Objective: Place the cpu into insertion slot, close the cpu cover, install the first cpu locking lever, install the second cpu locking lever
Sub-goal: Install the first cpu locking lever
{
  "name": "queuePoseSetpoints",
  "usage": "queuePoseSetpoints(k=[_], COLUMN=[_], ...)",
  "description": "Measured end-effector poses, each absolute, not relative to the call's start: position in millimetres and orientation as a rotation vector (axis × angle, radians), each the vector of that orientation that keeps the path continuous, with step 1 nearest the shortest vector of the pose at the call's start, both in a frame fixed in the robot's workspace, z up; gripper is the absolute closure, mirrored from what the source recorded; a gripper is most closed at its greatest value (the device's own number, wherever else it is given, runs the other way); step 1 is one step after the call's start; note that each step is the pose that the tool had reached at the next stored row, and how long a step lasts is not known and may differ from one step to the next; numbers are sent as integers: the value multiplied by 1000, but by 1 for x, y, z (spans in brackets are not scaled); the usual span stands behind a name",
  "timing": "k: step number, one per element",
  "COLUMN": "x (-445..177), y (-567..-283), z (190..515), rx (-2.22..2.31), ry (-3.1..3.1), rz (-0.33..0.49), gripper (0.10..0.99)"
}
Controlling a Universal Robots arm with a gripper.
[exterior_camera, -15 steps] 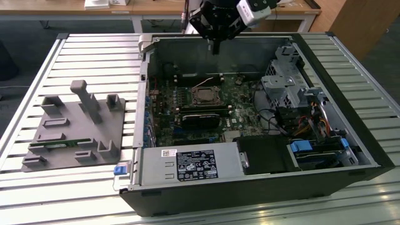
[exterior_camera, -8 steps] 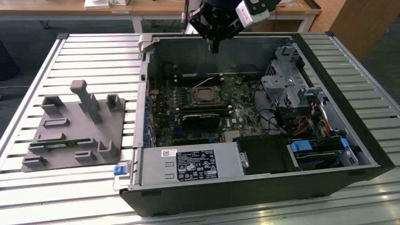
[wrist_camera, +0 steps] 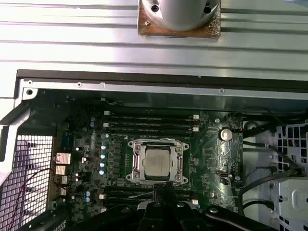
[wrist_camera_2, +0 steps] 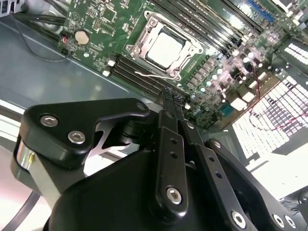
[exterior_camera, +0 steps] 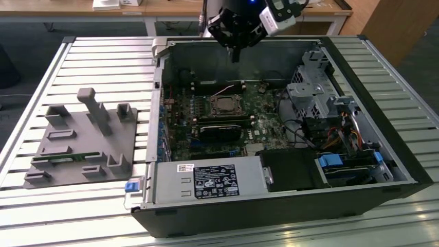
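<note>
The open computer case [exterior_camera: 159, 49] lies on the slatted table. On its green board sits the insertion slot [exterior_camera: 224, 105], with the silver-grey cpu [wrist_camera: 156, 161] [wrist_camera_2: 166, 47] lying flat inside it. The silvery cpu cover [wrist_camera: 135, 162] [wrist_camera_2: 138, 45] lies down around the chip and frames it. A thin wire lever [wrist_camera_2: 154, 75] sticks up at a slant from a corner of the frame. My gripper [exterior_camera: 235, 55] [wrist_camera_2: 171, 96] [wrist_camera: 163, 188] hangs well above the board, over the case's far side. Its fingers are shut together and hold nothing.
A black card [exterior_camera: 219, 131] lies just in front of the socket, and a power supply [exterior_camera: 205, 181] fills the near corner. A drive cage [exterior_camera: 312, 95] and cables [exterior_camera: 343, 136] stand at the exterior view's right. A grey fixture [exterior_camera: 82, 139] sits on the table [exterior_camera: 103, 56] at the exterior view's left.
</note>
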State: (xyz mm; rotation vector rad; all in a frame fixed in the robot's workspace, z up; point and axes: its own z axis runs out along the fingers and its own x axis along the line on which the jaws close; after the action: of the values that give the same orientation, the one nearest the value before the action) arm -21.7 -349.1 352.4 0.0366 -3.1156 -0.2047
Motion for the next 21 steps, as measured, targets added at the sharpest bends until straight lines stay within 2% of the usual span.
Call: queuePoseSetpoints(k=[21], x=[-22], y=[-345], z=[333], rx=[37], ry=[-3120], rz=[-204], gripper=[980])
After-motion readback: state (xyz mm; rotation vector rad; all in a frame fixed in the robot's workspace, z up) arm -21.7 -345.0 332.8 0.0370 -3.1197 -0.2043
